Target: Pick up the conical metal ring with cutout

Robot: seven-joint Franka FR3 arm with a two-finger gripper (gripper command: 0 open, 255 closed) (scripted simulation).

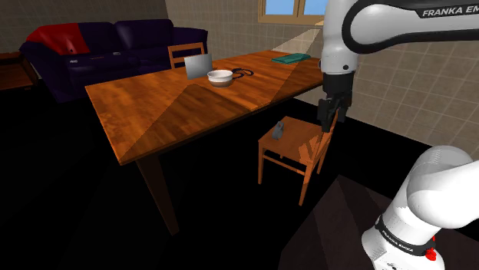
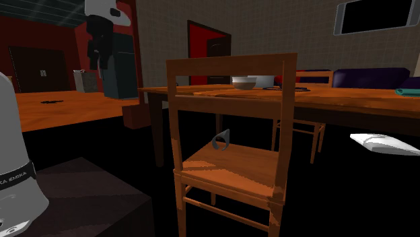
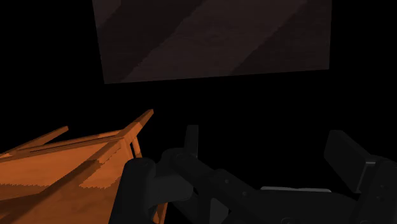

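I judge the pick barely begun: the grey conical ring sits untouched on the wooden chair seat beside the bench, while my gripper hovers near the chair, apart from the ring, fingers spread and empty, with approach, grasp and lift all left.

End effector fingers apart; wooden chair beside; brown panel beyond.

Arm cut off by shoulder view's top edge, window cropped there too, grey ring on chair seat too small to show its cutout, chair legs cut off by second exterior view's bottom edge, white object at right edge unidentifiable.
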